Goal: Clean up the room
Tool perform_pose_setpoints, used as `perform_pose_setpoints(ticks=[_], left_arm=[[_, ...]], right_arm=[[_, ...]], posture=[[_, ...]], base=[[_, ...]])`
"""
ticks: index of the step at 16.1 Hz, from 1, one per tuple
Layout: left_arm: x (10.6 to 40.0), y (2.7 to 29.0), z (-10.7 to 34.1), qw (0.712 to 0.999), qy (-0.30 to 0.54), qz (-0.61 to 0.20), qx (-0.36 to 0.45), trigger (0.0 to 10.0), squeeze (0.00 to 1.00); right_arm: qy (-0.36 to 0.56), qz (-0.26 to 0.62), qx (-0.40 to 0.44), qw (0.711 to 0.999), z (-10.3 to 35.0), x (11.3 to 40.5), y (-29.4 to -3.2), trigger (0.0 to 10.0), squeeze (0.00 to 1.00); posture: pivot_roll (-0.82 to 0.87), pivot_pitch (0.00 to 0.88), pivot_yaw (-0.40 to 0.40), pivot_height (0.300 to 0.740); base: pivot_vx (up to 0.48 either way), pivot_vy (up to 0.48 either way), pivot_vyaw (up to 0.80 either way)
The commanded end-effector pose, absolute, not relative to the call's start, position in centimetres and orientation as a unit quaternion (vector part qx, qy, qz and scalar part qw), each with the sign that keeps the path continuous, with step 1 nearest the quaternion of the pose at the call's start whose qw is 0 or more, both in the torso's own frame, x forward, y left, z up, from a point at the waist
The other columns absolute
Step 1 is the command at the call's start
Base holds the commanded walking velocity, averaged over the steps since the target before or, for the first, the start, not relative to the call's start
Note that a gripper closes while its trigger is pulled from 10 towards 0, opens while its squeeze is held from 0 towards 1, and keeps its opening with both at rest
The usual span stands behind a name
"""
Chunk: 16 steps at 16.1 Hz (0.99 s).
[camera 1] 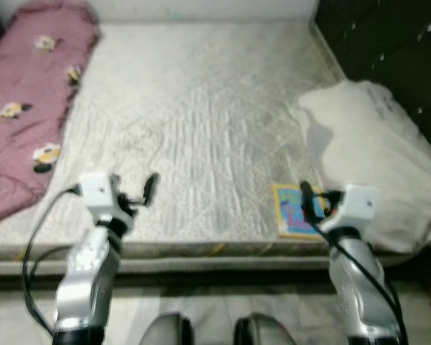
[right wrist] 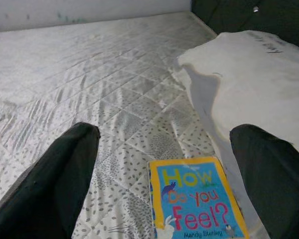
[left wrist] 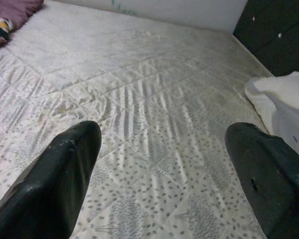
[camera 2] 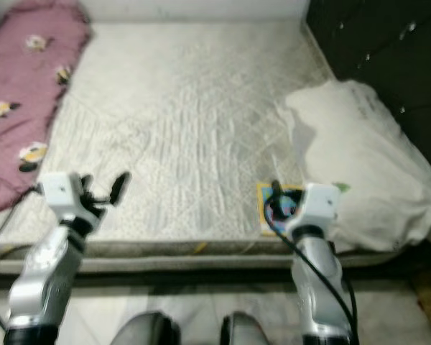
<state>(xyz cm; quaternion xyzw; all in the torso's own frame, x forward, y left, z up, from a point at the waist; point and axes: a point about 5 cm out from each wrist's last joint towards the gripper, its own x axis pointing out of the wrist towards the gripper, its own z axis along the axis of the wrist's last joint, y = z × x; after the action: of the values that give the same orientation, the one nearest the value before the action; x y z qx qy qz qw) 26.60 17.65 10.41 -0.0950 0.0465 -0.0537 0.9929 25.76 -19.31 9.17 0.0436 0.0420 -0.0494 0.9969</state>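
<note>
A children's book (right wrist: 194, 199) with a yellow border and blue cover lies flat near the front edge of the mattress (camera 1: 201, 108), beside a white pillow (camera 1: 373, 144). My right gripper (right wrist: 164, 164) hovers open well above and in front of the book (camera 1: 296, 212), fingers spread to either side of it. My left gripper (left wrist: 164, 164) is open over bare quilted mattress near the front left, with nothing between its fingers (camera 1: 149, 188). A maroon flowered blanket (camera 1: 29, 93) lies along the mattress's left side.
A dark headboard (camera 1: 395, 50) stands at the right behind the pillow. The mattress's front edge (camera 1: 201, 248) runs just ahead of my arms, with pale floor below. A white wall (left wrist: 164, 10) borders the far side.
</note>
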Motion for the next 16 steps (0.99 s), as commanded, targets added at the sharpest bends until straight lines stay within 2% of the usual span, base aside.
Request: perform_pose_setpoints(ticks=[1,16], left_arm=[[26.67,18.26,10.76,0.995,0.042,-0.046,-0.084,10.0,0.0],[26.91,18.05,10.91,0.994,0.035,-0.057,-0.091,10.0,0.0]], right_arm=[[0.033,-0.044,0.046,0.997,9.58,25.91,-19.12,10.0,0.0],[0.038,-0.042,0.047,0.997,9.39,26.03,-19.0,10.0,0.0]], posture=[[-0.02,0.123,-0.014,0.74],[-0.02,0.123,-0.012,0.74]], base=[[0.0,0.48,0.0],[0.0,0.48,0.0]])
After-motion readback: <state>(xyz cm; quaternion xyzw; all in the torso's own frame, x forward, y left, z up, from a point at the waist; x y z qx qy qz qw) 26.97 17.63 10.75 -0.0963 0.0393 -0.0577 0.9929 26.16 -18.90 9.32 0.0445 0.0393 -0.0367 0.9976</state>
